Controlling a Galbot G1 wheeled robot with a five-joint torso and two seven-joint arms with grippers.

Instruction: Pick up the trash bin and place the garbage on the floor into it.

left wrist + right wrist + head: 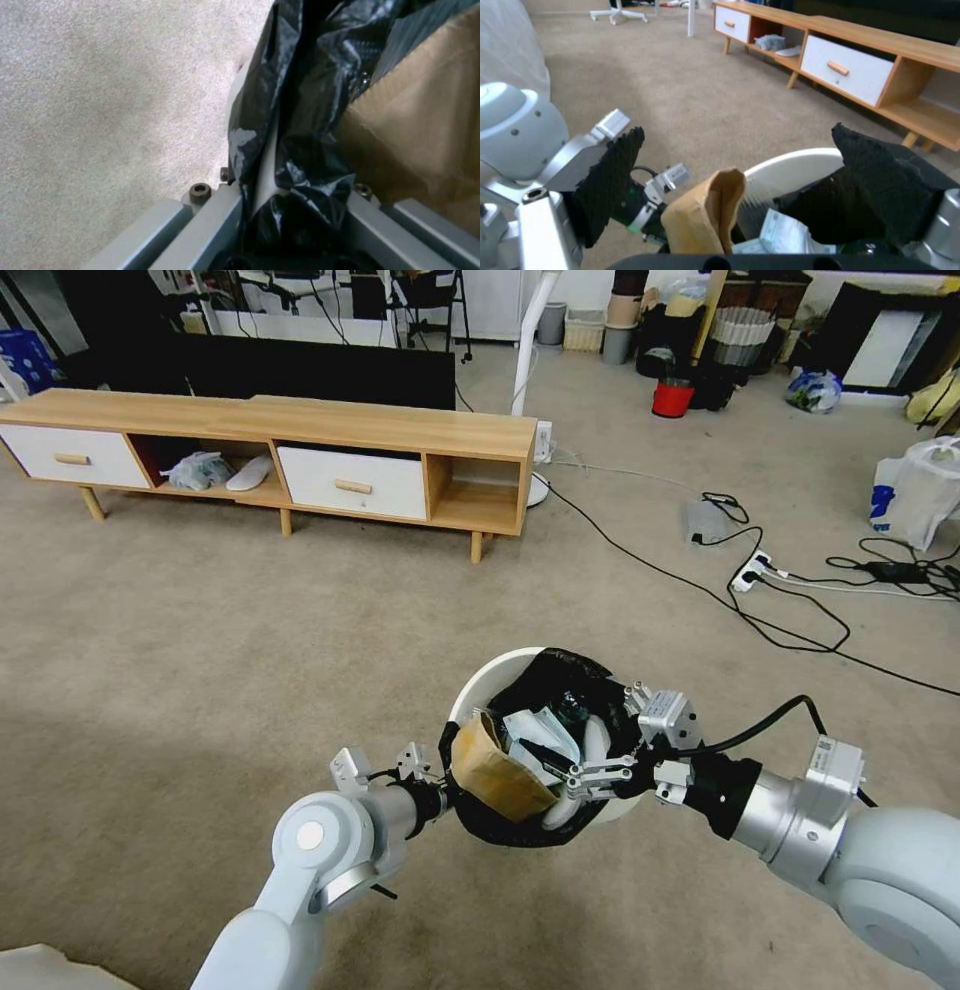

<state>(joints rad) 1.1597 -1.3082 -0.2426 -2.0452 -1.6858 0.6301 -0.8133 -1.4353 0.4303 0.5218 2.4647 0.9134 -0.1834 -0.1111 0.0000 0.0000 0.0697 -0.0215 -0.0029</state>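
Two grippers meet at a small white trash bin [492, 675] held above the carpeted floor [250, 650], in front of a long wooden TV cabinet [300, 420] with white drawers. At left, the left gripper [440, 778] has its jaws clamped on the bin's near rim, pinching the white plastic edge and the black bag liner [280, 123] folded over it, as the left wrist view shows close up. The bin looks light and fairly stiff, so a rim pinch should carry it, though the glossy liner could slide under the pads and the load would likely tip away from a one-sided hold. Inside, a brown paper bag [495, 770] stands on end against the near wall, its top poking above the rim; beside it lie white wrappers or tissues [785, 232] and what appears to be a green bottle [572, 707], partly buried. The bin seems close to full. At right, the right gripper [585, 778] hovers over the bin's mouth with its jaws apart, black pads spread wide in the right wrist view and nothing between them. No litter is visible on the stretch of carpet in view, so the collecting looks largely done.
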